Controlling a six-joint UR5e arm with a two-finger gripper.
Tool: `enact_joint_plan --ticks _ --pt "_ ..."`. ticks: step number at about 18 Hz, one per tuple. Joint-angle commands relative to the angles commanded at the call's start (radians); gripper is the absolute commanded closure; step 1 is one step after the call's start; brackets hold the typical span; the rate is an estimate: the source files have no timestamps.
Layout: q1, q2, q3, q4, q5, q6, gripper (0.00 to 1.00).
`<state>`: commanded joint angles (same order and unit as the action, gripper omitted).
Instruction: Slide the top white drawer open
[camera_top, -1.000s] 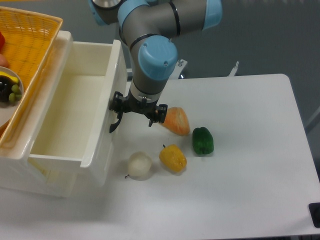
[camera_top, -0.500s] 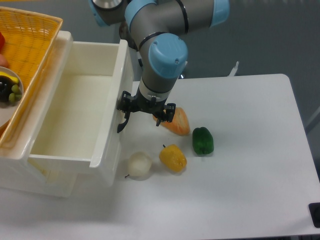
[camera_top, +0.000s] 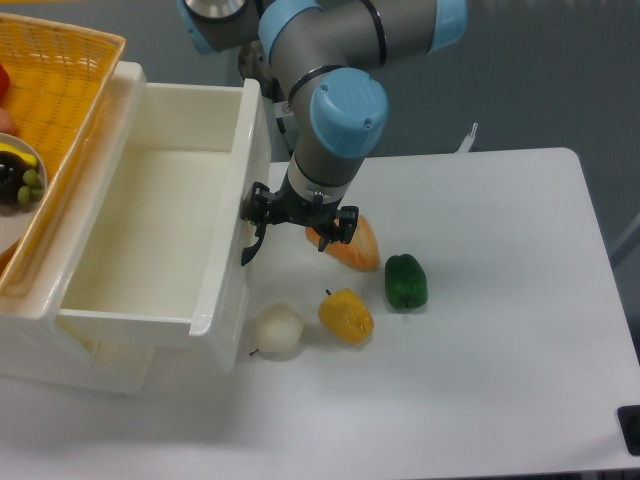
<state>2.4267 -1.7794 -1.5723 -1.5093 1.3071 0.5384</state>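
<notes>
Since the earlier frames the top white drawer (camera_top: 150, 240) has been drawn further out toward the right, and its front panel and the gripper (camera_top: 297, 222) have shifted that way together. Nearest the front edge of the table (camera_top: 480, 400) a white onion (camera_top: 279, 331) is seen just beside the drawer's front corner. Further back, the drawer lies at the table's left edge, its long axis running left to right; the gripper is placed just right of the front panel with its fingers open, the curved black left one hooked over the panel's edge, so the pull direction is judged to be away from the cabinet, rightward.
</notes>
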Motion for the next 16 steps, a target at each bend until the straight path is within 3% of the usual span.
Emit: enact_joint_plan --ticks 12,16 --pt "0.020 -0.009 0.005 -0.028 -0.032 0.000 0.00" --pt "0.022 -0.012 0.047 -0.017 -0.029 0.005 0.00"
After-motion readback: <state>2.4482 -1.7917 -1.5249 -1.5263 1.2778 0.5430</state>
